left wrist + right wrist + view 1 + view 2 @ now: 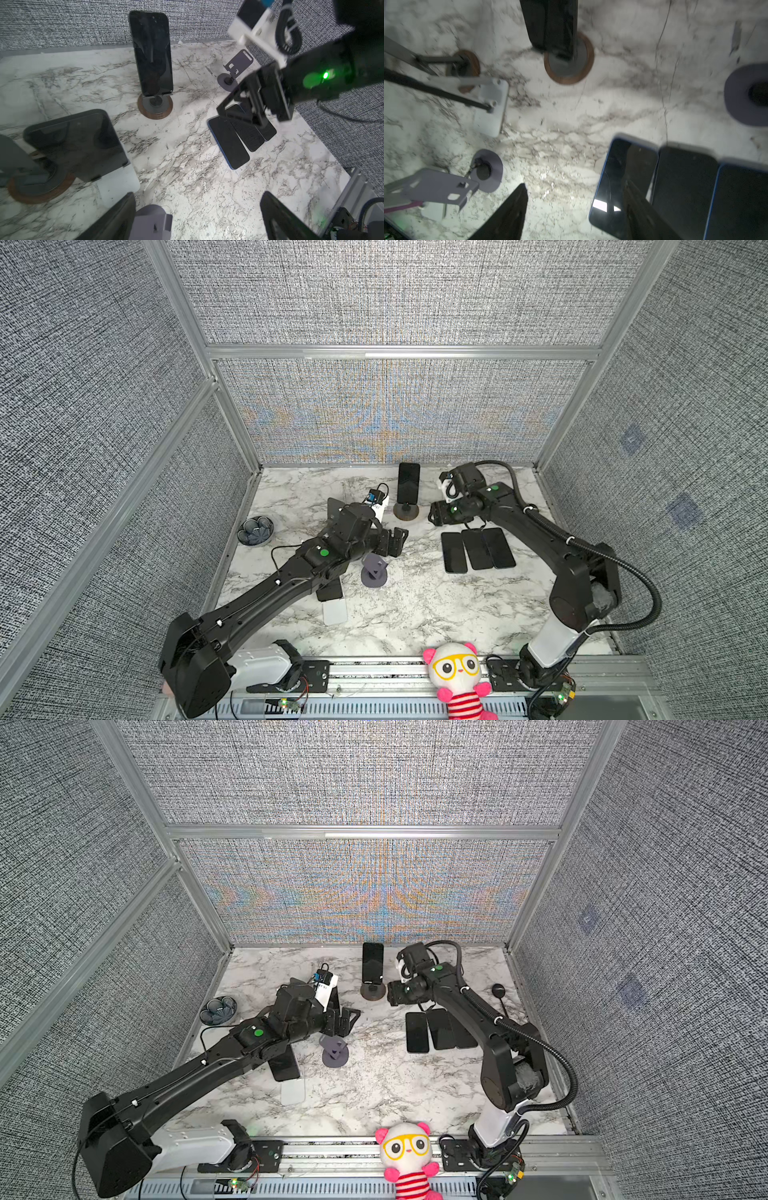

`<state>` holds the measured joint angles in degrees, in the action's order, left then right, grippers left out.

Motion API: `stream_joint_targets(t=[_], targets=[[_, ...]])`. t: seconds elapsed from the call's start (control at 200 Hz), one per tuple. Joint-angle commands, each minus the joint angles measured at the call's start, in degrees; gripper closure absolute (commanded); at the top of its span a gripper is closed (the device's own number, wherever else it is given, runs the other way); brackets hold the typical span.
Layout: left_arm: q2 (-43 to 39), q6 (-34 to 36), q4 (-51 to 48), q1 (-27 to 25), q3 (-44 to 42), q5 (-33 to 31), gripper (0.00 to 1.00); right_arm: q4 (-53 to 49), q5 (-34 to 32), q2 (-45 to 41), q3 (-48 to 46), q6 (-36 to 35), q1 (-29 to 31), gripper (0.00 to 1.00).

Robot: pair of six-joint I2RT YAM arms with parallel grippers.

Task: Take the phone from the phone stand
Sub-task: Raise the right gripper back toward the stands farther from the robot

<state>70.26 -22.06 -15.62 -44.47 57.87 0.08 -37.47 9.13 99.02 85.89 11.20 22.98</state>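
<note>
At the middle of the back edge of the worktop [415,614]: phone [408,483], upright on a round stand [406,512], screen dark, the same in both top views. Just beside the stand's base, on the side toward the right edge: right end effector [435,517]. Hangs well above the marble, released, fingers [508,214] spread with only bare worktop between them. Touches neither phone nor stand. Near the middle of the worktop: left end effector [398,540], likewise released and wide apart, grasping nothing, close to a small purple stand [374,570]. Toward the right edge: three phones [478,549], flat, side by side, just in front of the right end effector.
</note>
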Motion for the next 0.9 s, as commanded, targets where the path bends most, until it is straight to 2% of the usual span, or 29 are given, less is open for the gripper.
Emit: stream_joint_targets(t=[0.0, 0.14, 0.195, 0.32, 0.46, 0.575, 0.675, 0.795, 0.895], targets=[[-1.83, 2.11, -3.15, 0.50, -0.35, -1.53, 0.06, 8.69, 14.04, 2.05, 3.06, -5.31, -3.71, 0.32], [-3.35, 4.40, -4.36, 0.96, -0.55, 0.49, 0.06, 12.64, 33.93, 8.64, 9.65, -9.89, -9.98, 0.37], [-3.29, 5.49, -5.23, 0.98, -0.06, 1.21, 0.06, 11.22, 38.17, 12.46, 14.50, -10.18, -11.46, 0.42], [-2.97, 7.85, -6.33, 1.05, 1.00, 3.06, 0.06, 10.18, 38.01, 19.53, 22.72, -13.60, -11.50, 0.42], [-2.71, 8.63, -6.38, 1.01, 1.57, 4.40, 0.06, 10.89, 38.70, 26.33, 29.47, -13.00, -11.21, 0.40], [-2.45, 8.63, -6.40, 1.05, 1.59, 4.62, 0.06, 11.46, 37.32, 29.70, 32.51, -11.74, -10.77, 0.31], [-1.95, 8.55, -6.62, 1.05, 1.66, 4.49, 0.06, 12.48, 36.57, 31.78, 33.84, -10.90, -10.59, 0.27], [-1.37, 8.22, -5.91, 1.05, 1.46, 4.84, 0.06, 13.03, 37.43, 34.37, 36.06, -10.24, -9.94, 0.28], [-0.92, 8.27, -5.49, 1.01, 1.55, 5.15, 0.06, 13.95, 38.37, 35.99, 37.08, -9.10, -9.79, 0.32]])
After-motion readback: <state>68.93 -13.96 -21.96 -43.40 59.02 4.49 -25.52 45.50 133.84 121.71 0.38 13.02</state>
